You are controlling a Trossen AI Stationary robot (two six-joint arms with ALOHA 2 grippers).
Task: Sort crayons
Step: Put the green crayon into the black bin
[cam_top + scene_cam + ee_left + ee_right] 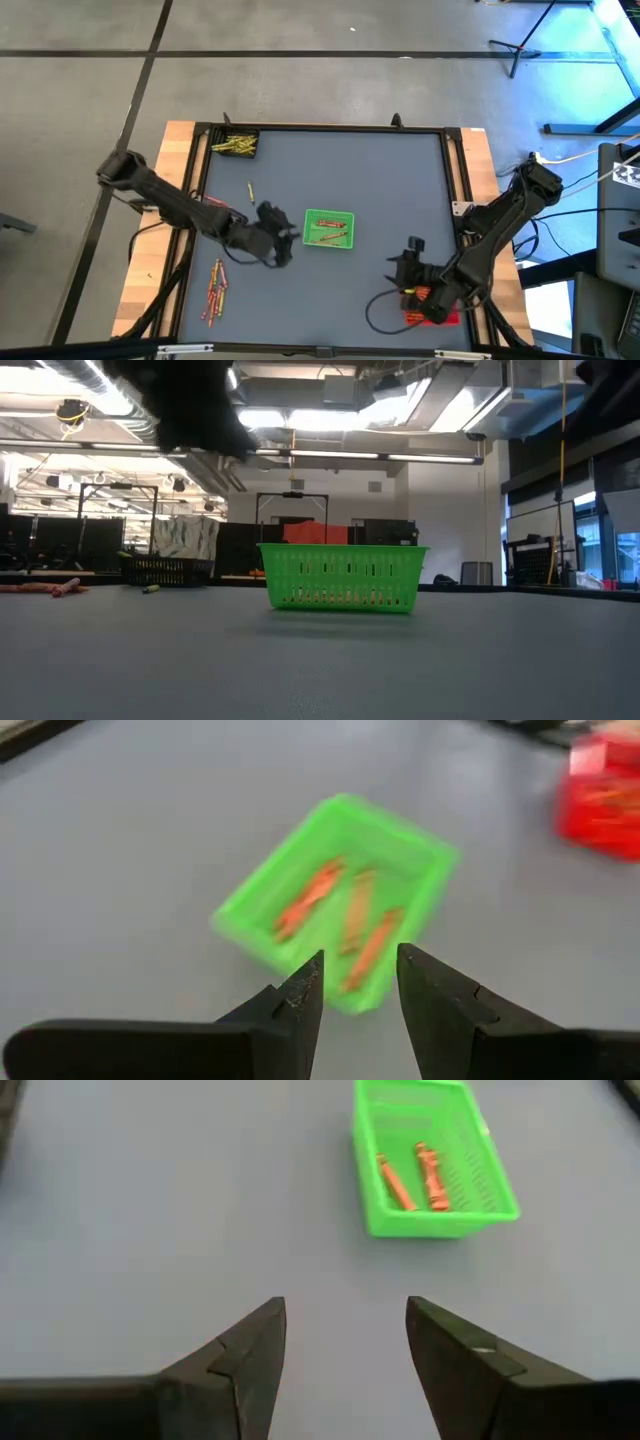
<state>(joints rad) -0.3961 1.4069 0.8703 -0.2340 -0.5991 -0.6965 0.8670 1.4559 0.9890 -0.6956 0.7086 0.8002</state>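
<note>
A green square tray [328, 229] stands mid-table with three orange-red crayons [345, 915] lying on its floor. More crayons lie loose in a pile [215, 289] near the table's left front, and a single yellow one [250, 190] lies farther back. My left gripper [290, 238] hovers just left of the green tray; its fingers [300, 1000] stand open with nothing between them. My right gripper [406, 262] hangs right of the tray, toward the near edge. It is open and empty in the right wrist view [345, 1330].
A black tray [236, 144] with yellow crayons stands in the far left corner. A red tray [432, 306] with crayons sits under my right arm at the near right. Bare grey table lies between the green tray and both grippers.
</note>
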